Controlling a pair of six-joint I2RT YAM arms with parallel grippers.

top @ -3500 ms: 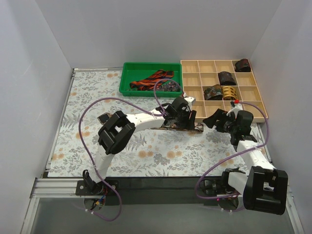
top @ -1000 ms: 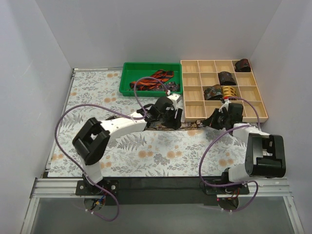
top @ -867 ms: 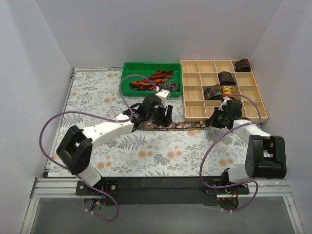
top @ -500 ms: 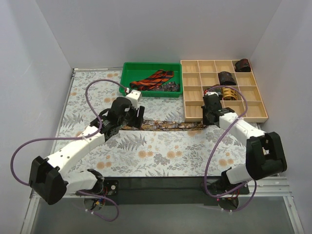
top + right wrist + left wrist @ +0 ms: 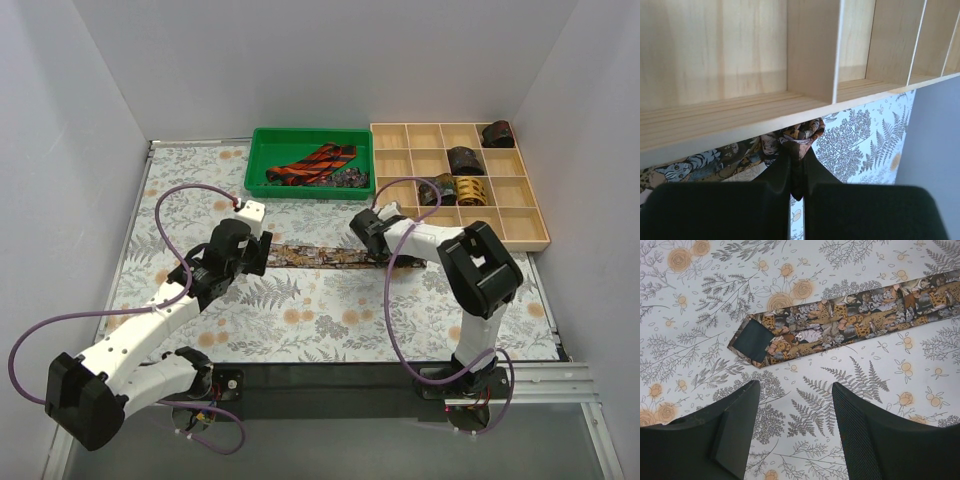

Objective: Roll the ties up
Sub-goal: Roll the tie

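Note:
A dark tie with a brown-gold animal print lies stretched flat on the floral cover, running left to right. Its wide end, dark lining up, rests just ahead of my left gripper, which hangs open over the cover with nothing between its fingers. In the top view the left gripper sits at the tie's left end. My right gripper is shut on a bunched fold of the tie by the front wall of the wooden tray. The right gripper is partly hidden under its own arm.
The wooden tray at the back right holds several rolled ties, such as one in a far cell. A green bin behind the middle holds a red-black striped tie. Purple cables loop above both arms.
My left arm has swung left and drawn back along the tie, which now lies stretched out. The right gripper has come down by the tray front and closed on the tie.

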